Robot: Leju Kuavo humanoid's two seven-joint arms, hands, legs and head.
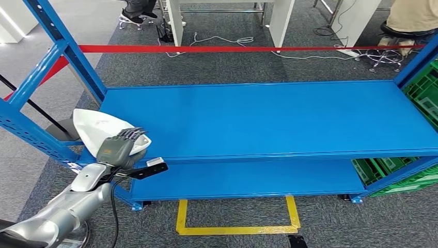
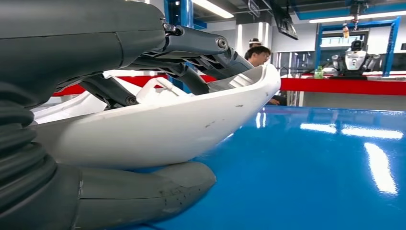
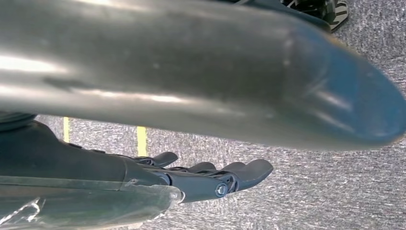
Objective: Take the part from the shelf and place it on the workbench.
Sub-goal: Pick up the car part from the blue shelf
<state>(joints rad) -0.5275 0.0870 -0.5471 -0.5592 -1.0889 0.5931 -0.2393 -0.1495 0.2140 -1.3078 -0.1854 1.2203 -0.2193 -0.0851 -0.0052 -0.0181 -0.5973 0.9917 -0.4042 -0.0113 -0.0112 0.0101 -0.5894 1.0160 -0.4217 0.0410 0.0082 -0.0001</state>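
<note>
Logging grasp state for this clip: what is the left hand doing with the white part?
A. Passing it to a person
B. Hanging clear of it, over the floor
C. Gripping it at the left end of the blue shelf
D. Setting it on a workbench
C: the left hand has fingers over the top of the white part and the thumb under it, at the left end of the blue shelf.

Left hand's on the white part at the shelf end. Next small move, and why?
Probably a short straight lift. The left hand already grips the white part: in the wrist view the fingers hook over its upper edge and the thumb sits beneath it. The part is still low over the blue shelf, so clearing it first should avoid dragging.
</note>
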